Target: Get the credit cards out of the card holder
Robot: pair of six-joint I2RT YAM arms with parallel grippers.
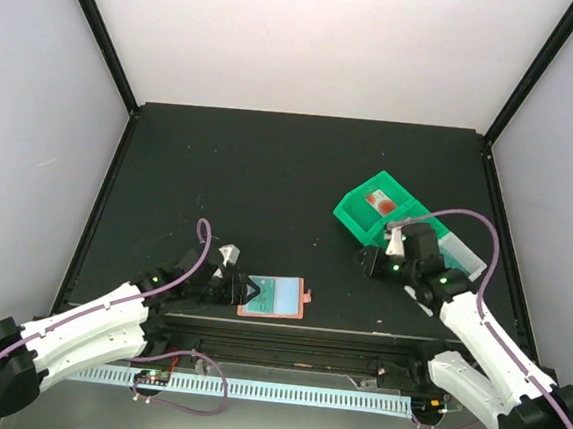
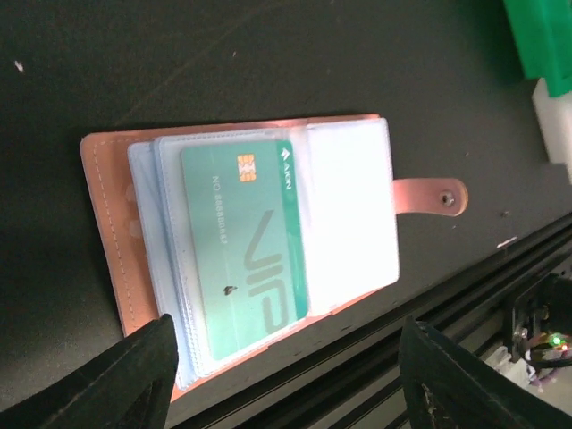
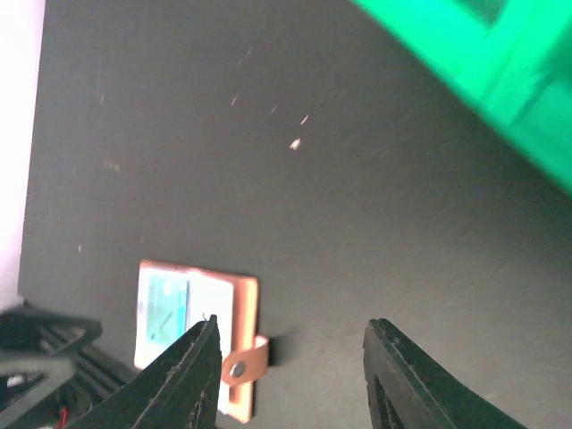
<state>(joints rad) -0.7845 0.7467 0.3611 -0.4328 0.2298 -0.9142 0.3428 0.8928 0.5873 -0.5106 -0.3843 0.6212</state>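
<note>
The left gripper (image 1: 244, 289) has its fingers (image 2: 134, 375) spread apart and grips nothing; the tips flank the near edge of the wallet (image 2: 103, 223). The wallet lies open and flat in the lower middle of the overhead view. A teal card (image 2: 246, 250) sits in its clear sleeves, and the snap tab points right. The right gripper (image 1: 371, 260) hangs open and empty above the black table (image 1: 270, 173), just below the green bin (image 1: 352, 215) at centre right.

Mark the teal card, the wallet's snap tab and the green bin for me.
teal card (image 2: 246, 246): left wrist view, middle of its face.
snap tab (image 2: 422, 196): left wrist view, strap beside its stud.
green bin (image 1: 351, 213): top view, its left wall.
</note>
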